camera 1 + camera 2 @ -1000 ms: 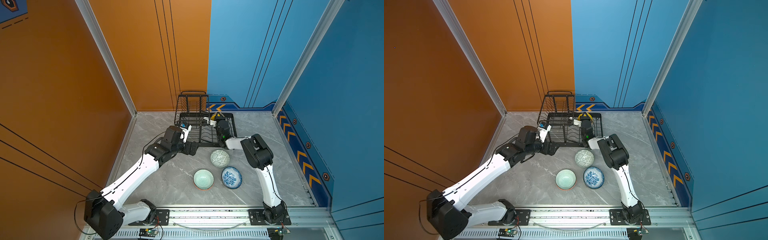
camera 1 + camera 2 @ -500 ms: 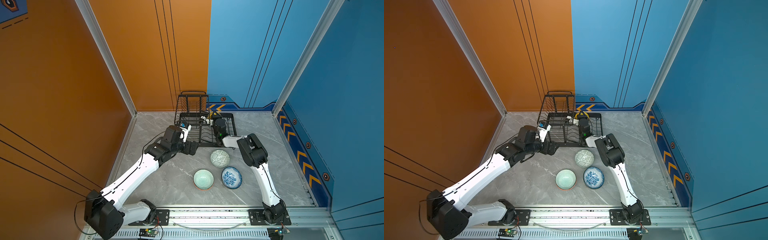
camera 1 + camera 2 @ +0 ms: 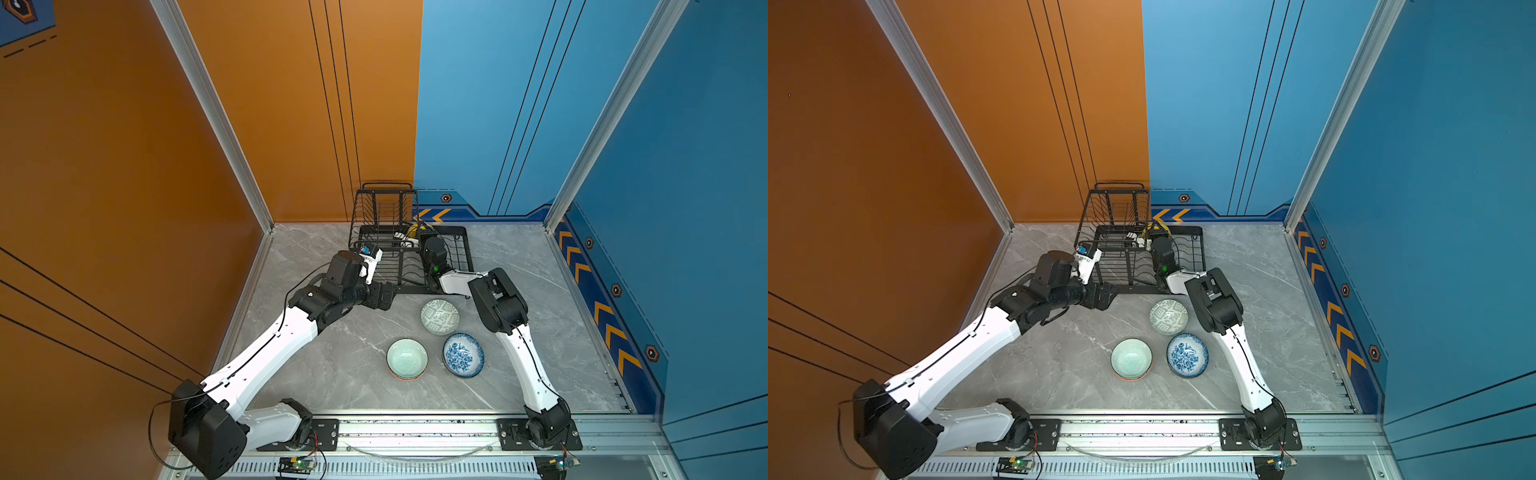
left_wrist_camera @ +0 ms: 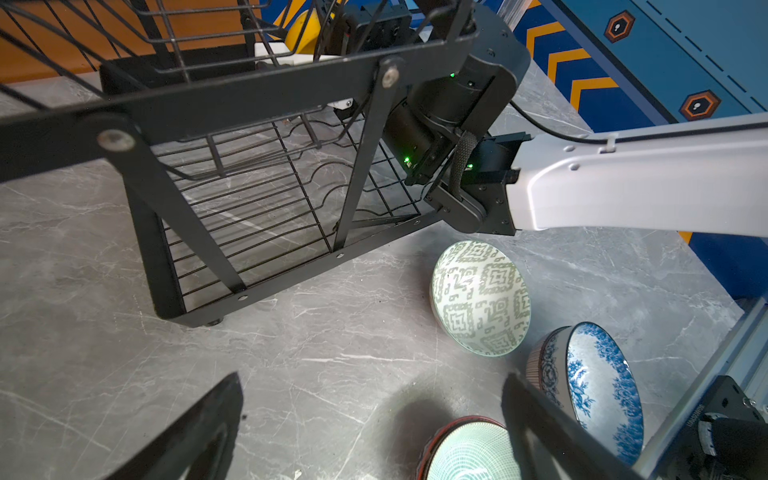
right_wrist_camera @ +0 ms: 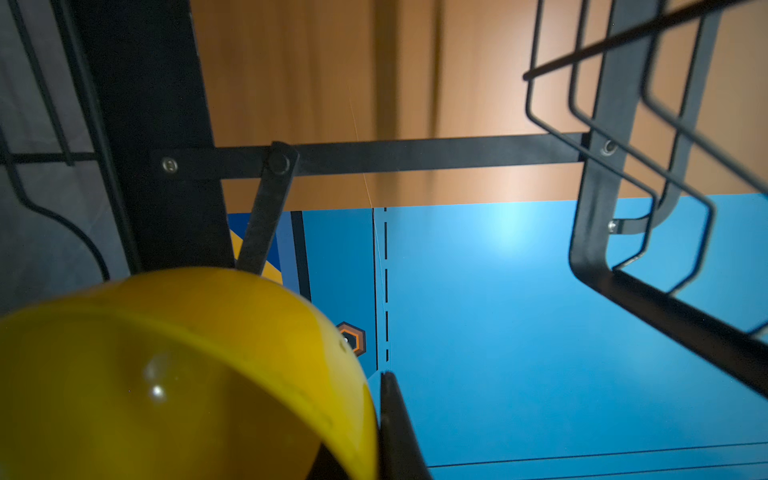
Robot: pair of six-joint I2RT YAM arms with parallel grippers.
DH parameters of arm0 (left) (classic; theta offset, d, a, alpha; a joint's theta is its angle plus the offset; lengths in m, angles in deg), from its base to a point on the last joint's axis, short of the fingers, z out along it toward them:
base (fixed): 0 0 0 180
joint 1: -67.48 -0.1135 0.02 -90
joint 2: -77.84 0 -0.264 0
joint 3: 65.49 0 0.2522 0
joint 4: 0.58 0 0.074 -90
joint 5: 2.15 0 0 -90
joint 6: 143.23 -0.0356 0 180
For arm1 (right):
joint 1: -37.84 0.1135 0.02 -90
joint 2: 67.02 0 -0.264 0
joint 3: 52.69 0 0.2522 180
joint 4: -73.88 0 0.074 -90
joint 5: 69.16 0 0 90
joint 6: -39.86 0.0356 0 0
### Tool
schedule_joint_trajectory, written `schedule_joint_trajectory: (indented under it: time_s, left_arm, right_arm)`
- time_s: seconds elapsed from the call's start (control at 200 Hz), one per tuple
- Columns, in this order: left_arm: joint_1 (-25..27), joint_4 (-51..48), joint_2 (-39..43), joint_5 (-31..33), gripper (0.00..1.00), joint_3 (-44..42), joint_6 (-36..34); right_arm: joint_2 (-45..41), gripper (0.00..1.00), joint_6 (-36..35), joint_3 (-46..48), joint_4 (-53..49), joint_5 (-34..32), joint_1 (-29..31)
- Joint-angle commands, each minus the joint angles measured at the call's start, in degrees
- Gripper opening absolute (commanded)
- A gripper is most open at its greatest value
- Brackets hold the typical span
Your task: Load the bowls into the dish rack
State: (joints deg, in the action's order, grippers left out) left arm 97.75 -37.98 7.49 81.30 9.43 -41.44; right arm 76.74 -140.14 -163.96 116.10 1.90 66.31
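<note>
A: Where is the yellow bowl (image 5: 187, 374)?

B: Inside the dish rack (image 3: 463, 253), at its far end beside the raised basket. The right fingers (image 5: 397, 424) are clamped on its wall, and its hollow seems to face the wrist.

A: What does letting go turn on?

B: I'd say on whether its lower edge stands between the rack's curved dividers. The right wrist view shows the bowl, one finger and the frame, but not that lower edge. In both top views only a yellow sliver shows.

A: And the left fingers (image 4: 199, 428)?

B: Spread wide and empty, off the rack's near corner. The grey-green bowl (image 3: 440, 316) sits on the counter (image 3: 332, 374) just off the rack's near edge. The left wrist view shows it plainly ahead of those fingers.
</note>
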Motion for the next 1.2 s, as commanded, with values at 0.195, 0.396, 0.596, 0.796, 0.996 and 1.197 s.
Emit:
schedule_joint_trajectory:
  time_s: [0.195,0.396,0.596,0.796,0.996,1.197]
  left_arm:
    - [-0.7,-1.0,1.1,-1.5,0.98,0.0,0.0]
    - [-0.9,-1.1,1.0,-1.9,0.98,-0.2,-0.1]
    - [-0.9,-1.1,0.4,-2.2,0.98,0.1,-0.3]
    - [-0.9,-1.1,0.2,-2.5,0.98,0.0,-0.5]
    - [-1.0,-1.0,-0.2,-2.9,0.98,0.2,-0.5]
    - [-0.9,-1.1,-0.5,-3.2,0.98,0.3,-0.7]
  right_arm:
    - [2.4,0.0,2.2,-4.1,1.1,2.3,0.7]
    - [3.7,0.0,2.5,-5.1,3.4,3.2,0.8]
    - [4.9,0.0,2.9,-6.8,6.3,3.5,0.7]
    - [5.8,0.0,3.2,-7.4,8.8,3.4,0.7]
    - [6.6,0.0,3.3,-7.9,10.6,3.0,0.6]
    - [7.4,0.0,3.6,-8.6,12.0,2.5,0.5]
